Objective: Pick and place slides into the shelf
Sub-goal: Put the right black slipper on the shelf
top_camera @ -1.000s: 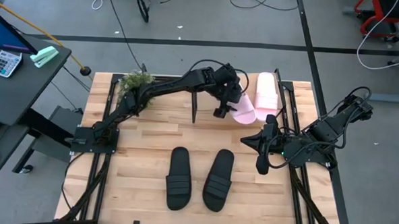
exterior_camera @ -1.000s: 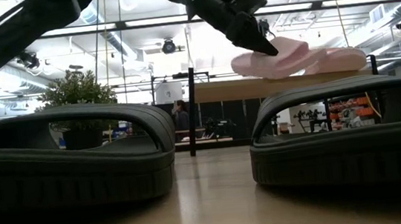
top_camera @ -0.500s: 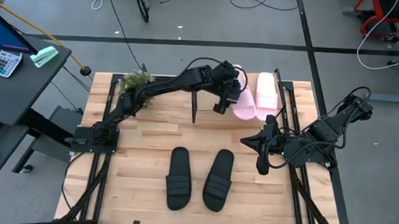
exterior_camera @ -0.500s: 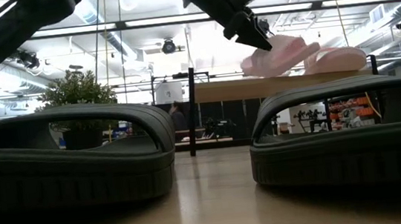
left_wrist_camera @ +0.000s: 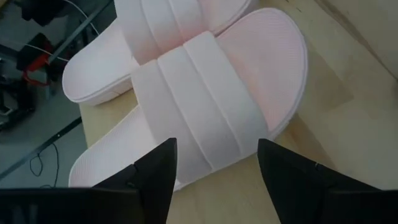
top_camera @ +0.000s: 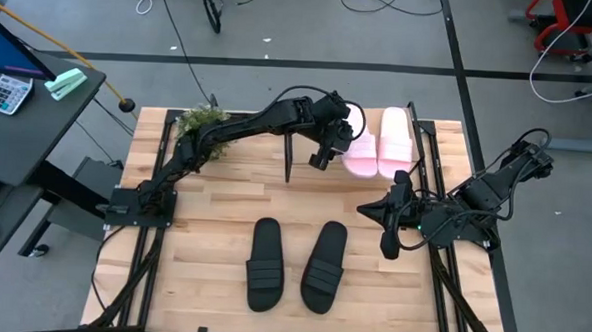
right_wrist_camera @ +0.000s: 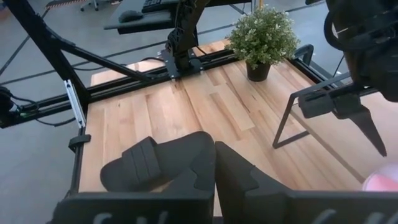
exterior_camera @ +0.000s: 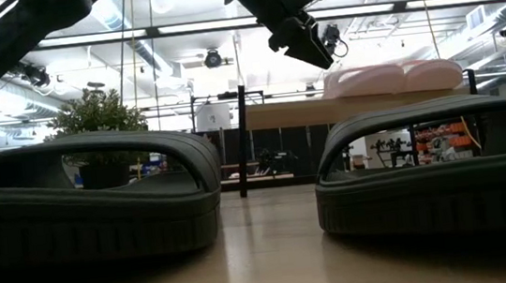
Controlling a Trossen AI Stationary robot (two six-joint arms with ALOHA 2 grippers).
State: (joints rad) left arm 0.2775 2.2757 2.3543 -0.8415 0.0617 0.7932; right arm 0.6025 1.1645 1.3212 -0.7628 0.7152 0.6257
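The left arm stretches from its base at the left edge of the high view up toward the upper middle, and its left pincer [top_camera: 321, 155] hangs with the fingers part open and nothing between them, just left of the two pale pink slides. Those lie side by side, touching, on the plywood top of the shelf [top_camera: 307, 146] in the upper right of the surface: the left pink slide [top_camera: 360, 155] nearest the pincer and the right pink slide [top_camera: 394, 140] beyond it. In the left wrist view the pink slide's ribbed strap [left_wrist_camera: 199, 106] fills the middle of the frame, with the two dark fingers [left_wrist_camera: 155, 174] apart at the bottom and clear of it. From the low view the pincer is raised above the shelf board, left of the pink pair. The two black slides sit in the lower middle of the high view, on the slatted wooden surface [top_camera: 215, 197]: the left black slide [top_camera: 265, 264] and the right black slide [top_camera: 324, 265], near each other but apart. The right pincer [top_camera: 389, 225] waits at the right of the frame with its fingers pressed together, holding nothing. A small potted plant [top_camera: 200, 120] stands at the upper left corner of the surface.
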